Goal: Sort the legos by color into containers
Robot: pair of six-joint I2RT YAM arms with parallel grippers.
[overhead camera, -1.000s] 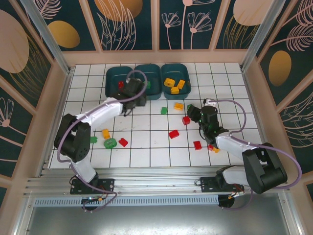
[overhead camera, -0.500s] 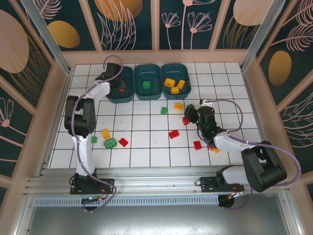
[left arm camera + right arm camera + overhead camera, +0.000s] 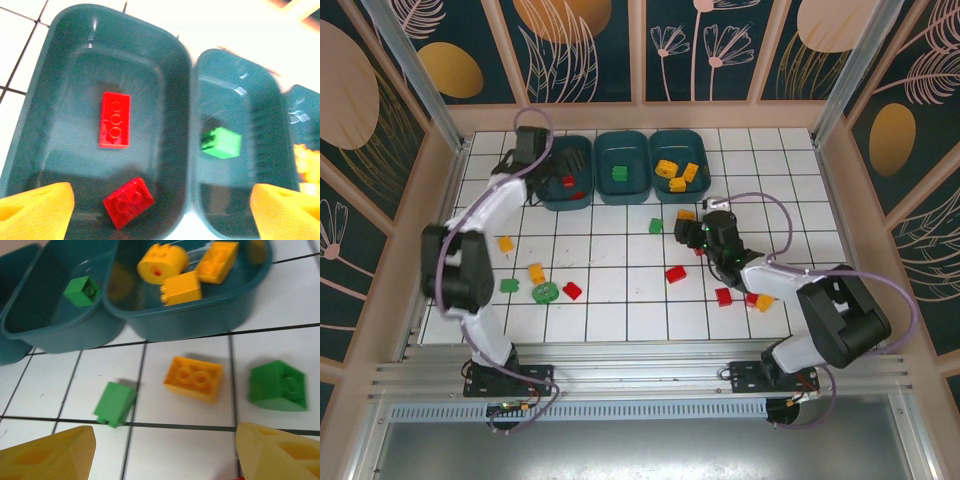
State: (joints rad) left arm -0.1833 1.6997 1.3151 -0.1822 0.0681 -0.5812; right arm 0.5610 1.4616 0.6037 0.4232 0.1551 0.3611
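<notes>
While three dark teal rectangular plastic tubs are sitting in a row on the white tiled table, the middle tub is holding one green brick. Left of it, the left tub is holding two red bricks. Right of it, the right tub is carrying several yellow-orange bricks. Left of the middle tub, the left gripper is hanging spread wide and empty. On its near side, the right gripper is hovering wide and empty over a loose yellow-orange brick and two loose green bricks.

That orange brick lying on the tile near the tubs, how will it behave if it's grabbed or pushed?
The orange brick looks like hard plastic, so probably stiff and light. It lies flat, studs down, so a push likely slides it.
</notes>
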